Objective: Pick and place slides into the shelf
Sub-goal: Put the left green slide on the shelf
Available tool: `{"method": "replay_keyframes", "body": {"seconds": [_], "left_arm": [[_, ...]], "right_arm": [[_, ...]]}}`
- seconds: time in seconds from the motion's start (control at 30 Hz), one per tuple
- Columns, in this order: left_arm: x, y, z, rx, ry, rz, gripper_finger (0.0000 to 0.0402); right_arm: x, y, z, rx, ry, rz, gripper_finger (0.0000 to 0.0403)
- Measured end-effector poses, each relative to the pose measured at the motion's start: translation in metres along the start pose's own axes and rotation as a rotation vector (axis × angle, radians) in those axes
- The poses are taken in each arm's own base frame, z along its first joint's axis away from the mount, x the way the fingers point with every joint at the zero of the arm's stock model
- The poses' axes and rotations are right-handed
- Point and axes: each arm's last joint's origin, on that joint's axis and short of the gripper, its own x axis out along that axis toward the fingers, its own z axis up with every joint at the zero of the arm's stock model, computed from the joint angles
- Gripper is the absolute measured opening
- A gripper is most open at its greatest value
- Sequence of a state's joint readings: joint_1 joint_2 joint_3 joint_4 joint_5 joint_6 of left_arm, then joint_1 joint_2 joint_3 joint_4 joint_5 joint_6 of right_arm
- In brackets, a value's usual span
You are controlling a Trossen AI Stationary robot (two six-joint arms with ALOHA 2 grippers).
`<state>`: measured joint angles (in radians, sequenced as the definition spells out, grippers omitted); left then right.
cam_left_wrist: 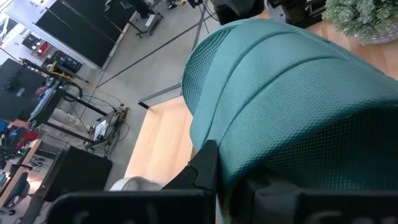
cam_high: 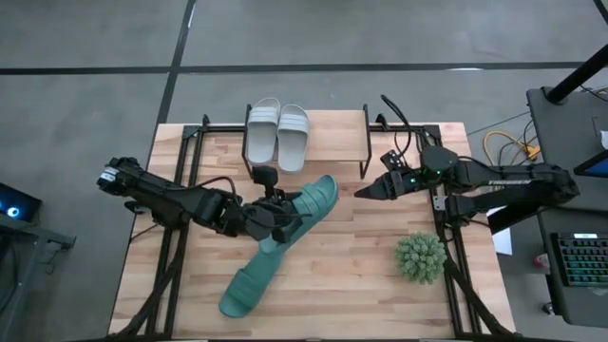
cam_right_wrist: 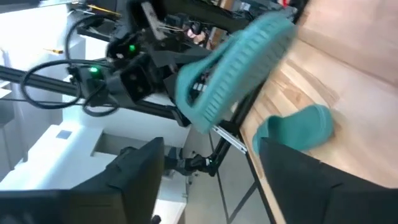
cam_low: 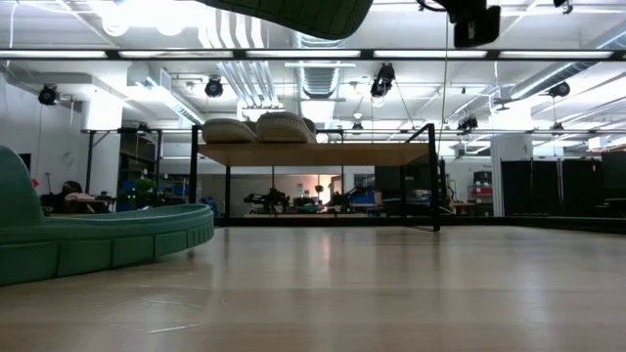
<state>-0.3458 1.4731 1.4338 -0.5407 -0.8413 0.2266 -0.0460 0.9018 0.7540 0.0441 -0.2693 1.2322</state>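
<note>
Big open workshop behind, ceiling lights blazing, and up front a pale wooden table (cam_high: 380, 275) with the little shelf (cam_high: 332, 133) at its far edge. Two white slides (cam_high: 277, 135) already sit side by side on the shelf top. One teal slide (cam_high: 255, 280) lies flat on the table near the front, toe pointing toward the near left corner.

The action is in the middle: the left gripper (cam_high: 277, 220) is clamped shut on the other teal slide (cam_high: 313, 199), holding it clear of the table and tilted, nose toward the shelf. From the left wrist view the ribbed strap fills much of the right half. The right gripper (cam_high: 364, 192) hangs just off that slide's toe, fingers (cam_right_wrist: 134, 180) spread wide, holding nothing. A plant ball (cam_high: 420, 256) sits near the right front, well apart.

The risk as I read it: the grip looks to be near one end, so the soft foam could swing or slip out on the way in. The toe could also clip the shelf's black frame, or nudge the white pair.
</note>
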Motion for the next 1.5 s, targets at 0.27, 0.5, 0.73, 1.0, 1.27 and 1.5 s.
{"method": "replay_keyframes", "body": {"seconds": [0.27, 0.5, 0.73, 1.0, 1.27, 1.5], "left_arm": [[0.0, 0.0, 0.0, 0.044, -0.001, 0.001, 0.0], [0.001, 0.001, 0.001, 0.039, -0.004, 0.005, 0.0], [0.001, 0.001, 0.001, 0.04, -0.004, 0.005, 0.0], [0.001, 0.001, 0.0, 0.042, -0.002, 0.006, 0.0], [0.001, 0.001, 0.0, 0.083, 0.0, 0.007, 0.0], [0.001, 0.002, 0.0, 0.097, 0.001, 0.019, 0.0]], "right_arm": [[0.019, 0.005, 0.008, -0.054, 0.004, -0.031, 0.0321], [0.037, -0.011, 0.015, 0.024, -0.001, -0.108, 0.0325], [0.049, -0.012, 0.029, 0.032, -0.032, -0.133, 0.0323], [0.064, -0.002, 0.038, 0.012, -0.03, -0.129, 0.0322], [0.074, -0.006, 0.04, 0.076, -0.023, -0.161, 0.0314], [0.074, -0.008, 0.04, 0.11, -0.019, -0.175, 0.029]]}}
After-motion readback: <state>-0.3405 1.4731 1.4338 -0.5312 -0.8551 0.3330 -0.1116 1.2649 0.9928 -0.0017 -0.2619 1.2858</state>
